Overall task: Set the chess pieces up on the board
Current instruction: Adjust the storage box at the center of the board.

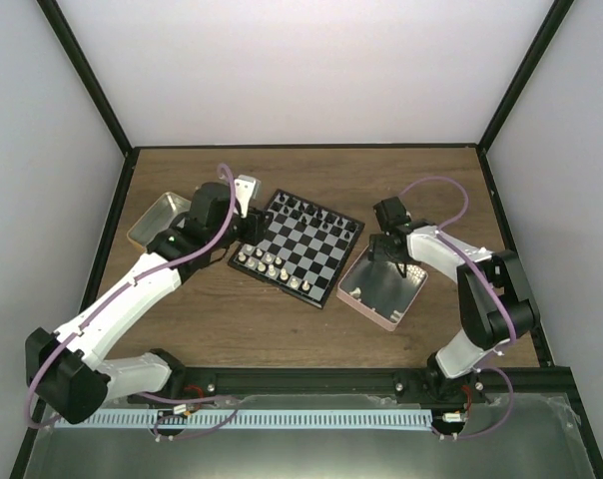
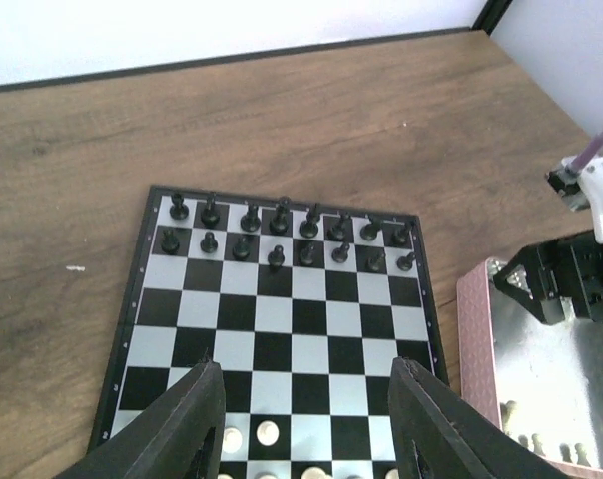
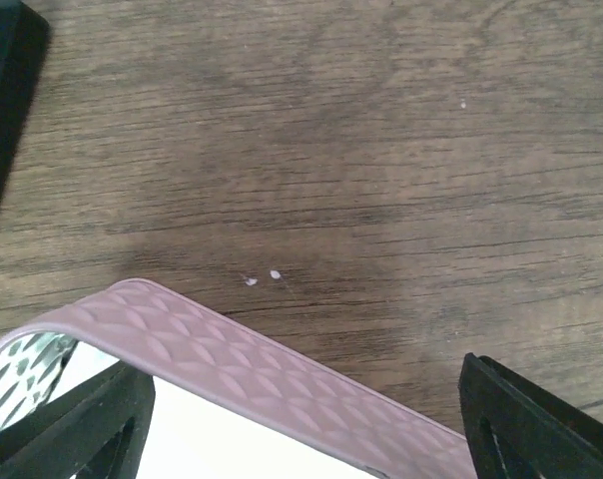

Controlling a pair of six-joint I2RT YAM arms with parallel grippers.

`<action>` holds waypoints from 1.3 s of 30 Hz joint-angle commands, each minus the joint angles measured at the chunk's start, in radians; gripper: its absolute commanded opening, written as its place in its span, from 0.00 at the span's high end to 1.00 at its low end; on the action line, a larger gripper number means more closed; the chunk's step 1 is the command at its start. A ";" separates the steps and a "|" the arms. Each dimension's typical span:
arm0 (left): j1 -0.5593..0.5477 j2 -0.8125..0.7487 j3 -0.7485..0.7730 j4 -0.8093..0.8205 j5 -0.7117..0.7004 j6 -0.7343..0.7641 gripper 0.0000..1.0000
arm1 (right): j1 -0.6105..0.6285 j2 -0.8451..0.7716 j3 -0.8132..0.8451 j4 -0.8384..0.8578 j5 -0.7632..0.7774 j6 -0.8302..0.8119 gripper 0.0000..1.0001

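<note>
The board (image 2: 292,319) lies mid-table with black chess pieces (image 2: 279,235) in its two far rows and cream-white pieces (image 2: 268,432) at the near edge. My left gripper (image 2: 306,404) hovers over the board's near side, open, its fingers (image 2: 187,429) bracketing bare squares with nothing between them. In the top view it sits at the board's left edge (image 1: 250,236). My right gripper (image 1: 391,259) hangs over the far rim of the pink tray (image 3: 232,359), jaws wide open and empty (image 3: 301,424). A few cream pieces (image 2: 526,439) lie inside the tray.
A yellow-sided metal tin (image 1: 160,218) stands left of the board, behind my left arm. The pink tray (image 1: 381,294) sits just right of the board. Black frame posts and white walls close in the wooden table (image 1: 232,309).
</note>
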 commanded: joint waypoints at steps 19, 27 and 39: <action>0.002 -0.042 -0.059 0.075 -0.009 0.019 0.52 | -0.177 -0.110 -0.114 -0.084 0.051 0.329 0.59; 0.002 -0.028 -0.057 0.075 -0.002 0.016 0.52 | -0.186 -0.221 -0.209 -0.062 0.004 0.540 0.68; 0.002 -0.017 -0.056 0.073 -0.006 0.016 0.52 | -0.187 -0.355 -0.276 -0.082 0.005 0.709 0.51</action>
